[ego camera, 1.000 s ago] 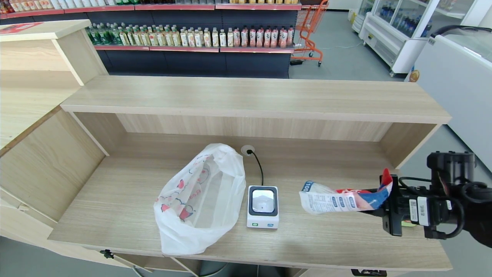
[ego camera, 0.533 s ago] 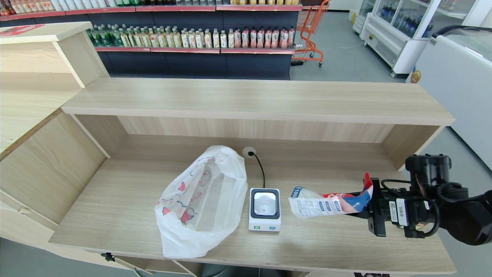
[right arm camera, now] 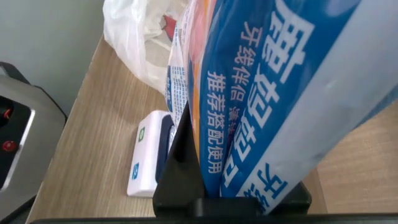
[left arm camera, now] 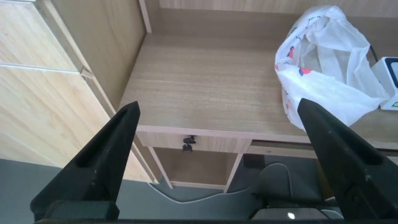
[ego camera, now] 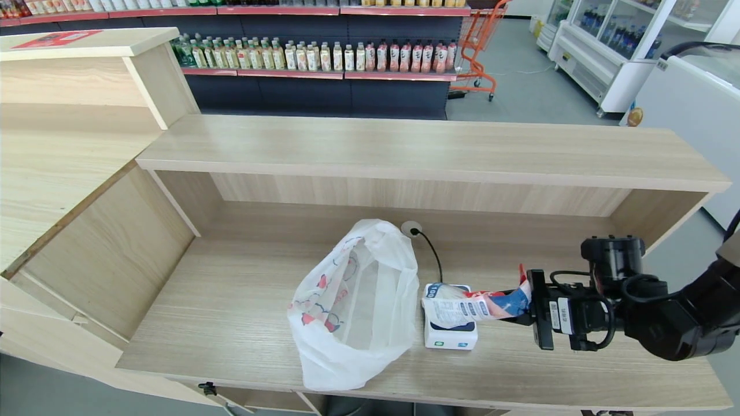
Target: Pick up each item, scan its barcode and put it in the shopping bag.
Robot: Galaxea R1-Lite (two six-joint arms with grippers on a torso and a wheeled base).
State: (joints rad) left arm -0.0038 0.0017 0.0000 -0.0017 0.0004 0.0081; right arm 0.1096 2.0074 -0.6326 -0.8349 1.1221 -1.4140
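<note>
In the head view, the scanner (ego camera: 450, 334) stood on the pale wood-grain counter (ego camera: 231, 312), its black cable (ego camera: 432, 254) running back to a round port in the surface. The white shopping bag (ego camera: 355, 306) lay just left of the scanner, its mouth open towards the back. To the scanner's right, the right gripper (ego camera: 523, 303) was clamped on one end of a blue, red and white packet (ego camera: 471, 306). The packet was held up, and its free end covered the scanner's window; whether it touched could not be told. A raised ledge (ego camera: 428, 150) ran behind the scanner. Beyond that ledge were shelves of bottled drinks (ego camera: 324, 55), an orange trolley (ego camera: 480, 52), grey floor and glass-fronted chillers (ego camera: 607, 40).

In the left wrist view, the left gripper (left arm camera: 219, 107) hung off the counter's front edge, well left of the scanner (left arm camera: 390, 71). Its fingers were spread wide and held nothing. The bag (left arm camera: 323, 68) lay between it and the scanner.

In the right wrist view, the packet (right arm camera: 273, 93) was pinched in the dark jaws, with the scanner (right arm camera: 149, 158) below and the bag (right arm camera: 140, 37) past it.
</note>
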